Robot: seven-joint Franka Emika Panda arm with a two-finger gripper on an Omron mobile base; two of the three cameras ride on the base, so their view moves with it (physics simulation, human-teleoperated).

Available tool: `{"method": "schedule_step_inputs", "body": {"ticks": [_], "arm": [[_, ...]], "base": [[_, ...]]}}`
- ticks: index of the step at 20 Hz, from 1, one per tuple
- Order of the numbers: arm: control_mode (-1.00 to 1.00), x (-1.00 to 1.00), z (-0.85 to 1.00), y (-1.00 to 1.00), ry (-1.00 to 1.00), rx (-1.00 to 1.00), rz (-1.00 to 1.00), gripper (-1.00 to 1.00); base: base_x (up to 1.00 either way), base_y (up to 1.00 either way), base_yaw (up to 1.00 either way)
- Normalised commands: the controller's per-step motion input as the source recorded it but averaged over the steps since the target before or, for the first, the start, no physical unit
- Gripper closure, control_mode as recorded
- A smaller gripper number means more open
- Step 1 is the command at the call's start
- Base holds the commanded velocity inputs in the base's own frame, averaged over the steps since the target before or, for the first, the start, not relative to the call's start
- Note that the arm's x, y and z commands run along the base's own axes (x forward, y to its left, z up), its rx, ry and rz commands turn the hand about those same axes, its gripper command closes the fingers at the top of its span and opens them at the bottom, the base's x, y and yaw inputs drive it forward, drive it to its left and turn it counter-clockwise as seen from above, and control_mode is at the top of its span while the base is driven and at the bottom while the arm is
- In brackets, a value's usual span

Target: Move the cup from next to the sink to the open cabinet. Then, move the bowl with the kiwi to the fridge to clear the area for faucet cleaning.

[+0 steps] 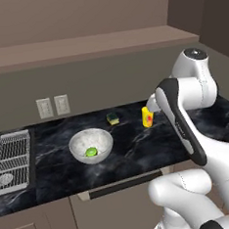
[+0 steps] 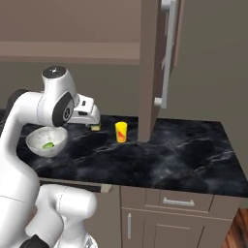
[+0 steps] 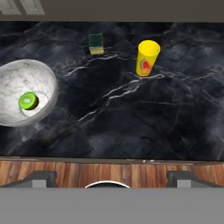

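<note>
Hand (image 2: pixel 93 125) hangs above the desk (image 1: pixel 139 148), fingers spread and holding nothing, looking down on the work. I see the cup (image 3: pixel 147 58) standing upright on the black stone, well apart from the bowl (image 3: pixel 46 83) with the kiwi (image 3: pixel 28 101) inside, and near the sponge (image 3: pixel 96 44). I judge the cup light, stiff and smooth-sided, so likely slippery and easy to tip; I would close on its middle, across the red mark, squarely. The bowl looks heavier; its rim seems the only hold.
</note>
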Motion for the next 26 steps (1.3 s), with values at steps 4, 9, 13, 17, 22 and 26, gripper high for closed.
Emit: {"method": "schedule_step_inputs", "body": {"ticks": [4,9,13,17,22,26], "arm": [[1.00,0.00,0.00,0.00,0.00,0.00,0.00,-1.00],[-1.00,0.08,-0.01,-0.46,-0.15,0.01,-0.04,-1.00],[-1.00,0.36,-0.24,-0.19,-0.12,0.00,0.00,-1.00],[-1.00,0.57,-0.30,-0.09,-0.16,0.00,0.00,-1.00],[-1.00,0.79,-0.20,0.00,-0.03,0.01,0.00,-1.00],[-1.00,0.54,-0.11,0.00,0.05,0.03,0.00,-1.00]], "base": [[0.00,-0.34,-0.01],[0.00,0.00,0.00],[0.00,0.00,0.00],[0.00,0.00,0.00],[0.00,0.00,0.00],[0.00,0.00,0.00]]}}
